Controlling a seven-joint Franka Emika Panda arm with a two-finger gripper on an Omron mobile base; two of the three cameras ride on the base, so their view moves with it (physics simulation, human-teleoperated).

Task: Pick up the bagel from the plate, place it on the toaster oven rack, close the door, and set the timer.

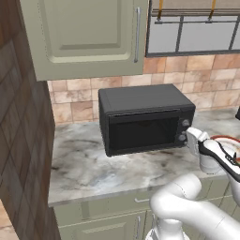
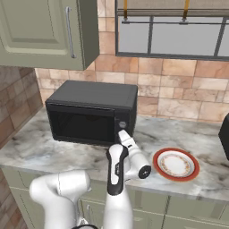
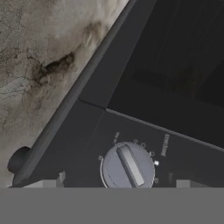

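The black toaster oven [image 1: 140, 101] [image 2: 94, 96] stands on the marble counter with its dark glass door [image 1: 143, 133] [image 2: 82, 125] [image 3: 175, 65] shut. My gripper [image 1: 187, 137] [image 2: 122, 134] [image 3: 122, 181] is at the oven's right control panel. It is open, with a finger tip on each side of a grey timer knob [image 3: 127, 166] [image 2: 122, 125] and nothing held. The white plate [image 2: 175, 163] [image 1: 228, 138] with a red-orange rim lies bare on the counter to the right. The bagel and the toaster oven rack are hidden behind the dark glass.
A second knob [image 1: 186, 123] sits above on the panel. Wall cabinets [image 1: 84, 37] hang over the oven, and a window [image 2: 170, 31] is behind the plate. A black appliance [image 2: 225, 134] stands at the far right. A brick wall [image 1: 18, 140] bounds the counter's left end.
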